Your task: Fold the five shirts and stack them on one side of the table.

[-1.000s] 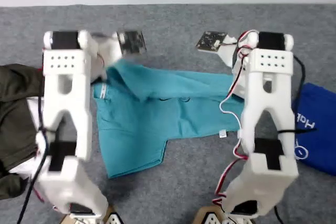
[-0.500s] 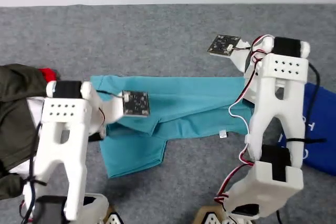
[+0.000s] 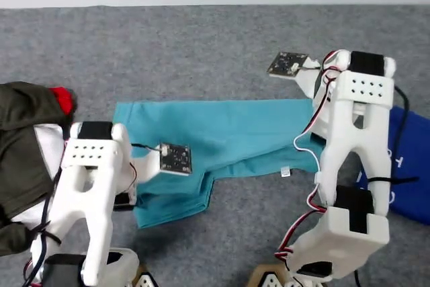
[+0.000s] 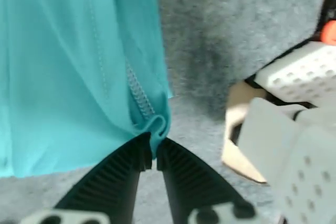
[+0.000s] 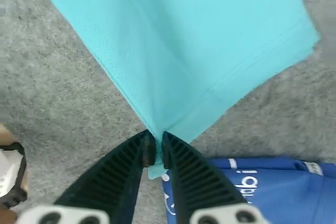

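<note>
Two closed pairs of jaws held the teal shirt [image 3: 222, 132], one at each end. The left gripper [image 4: 152, 148] had its black ribbed jaws pinched narrow on a bunched fold of the shirt's hem, at the near left part of the cloth. The right gripper [image 5: 156, 142] was clamped just as tightly on a corner at the shirt's right end, just beside the blue shirt [image 5: 247, 182].

The teal shirt lay stretched left to right across the middle of the grey table cover [image 3: 201, 45], doubled over lengthwise, with one flap reaching toward the near edge on its left side. The blue shirt sat at the right edge of the table. A dark olive garment [image 3: 23, 146] was heaped at the left edge, with a bit of red cloth [image 3: 62, 99] showing at its far side.
</note>
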